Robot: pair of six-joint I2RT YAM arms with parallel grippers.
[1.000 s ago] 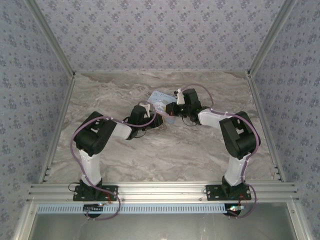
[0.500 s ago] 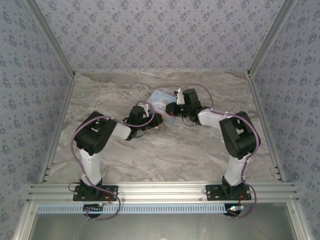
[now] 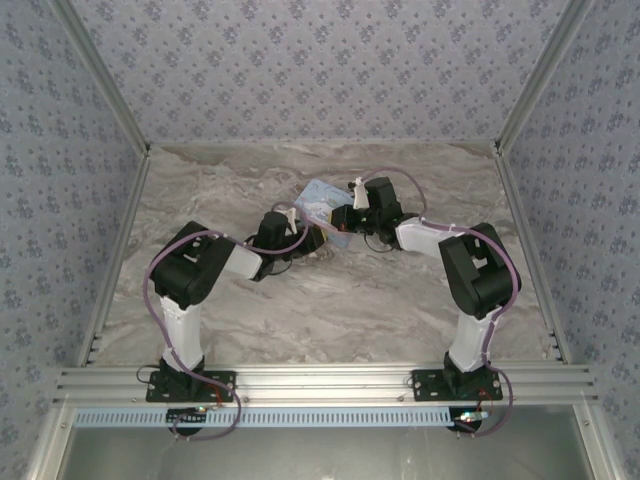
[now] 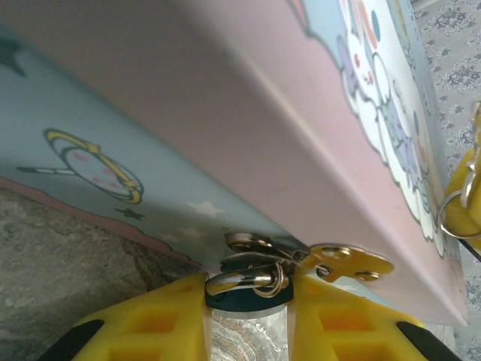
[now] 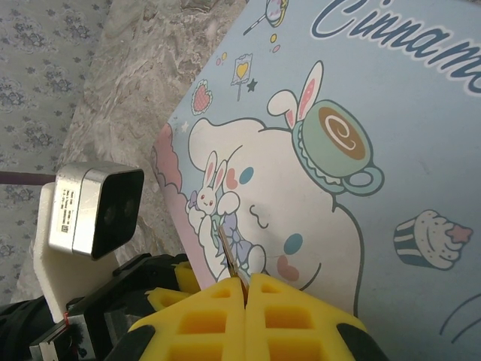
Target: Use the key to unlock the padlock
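Note:
The padlock (image 4: 248,297), tiny with a dark teal body and silver shackle, hangs from the clasp of a light-blue cartoon tin (image 4: 248,113). My left gripper (image 4: 248,292) is part open around the padlock, one yellow finger at each side of its body. My right gripper (image 5: 246,280) is shut on the key (image 5: 229,252), whose thin blade sticks out over the tin's lid (image 5: 391,150). From above, the left gripper (image 3: 315,240) and right gripper (image 3: 340,218) meet at the tin's near corner (image 3: 322,203). In the left wrist view a key ring (image 4: 457,207) hangs at the right edge.
The tin rests tilted on the marble-patterned table (image 3: 330,300), in the middle towards the back. A gold hasp plate (image 4: 349,263) sits beside the padlock. The left arm's wrist camera (image 5: 94,207) is close to the right fingers. Metal rails (image 3: 120,250) border the table.
The tin has shifted slightly between the two grippers. The left gripper's fingers have drawn in a little around the padlock. Both arms stay nearly in place.

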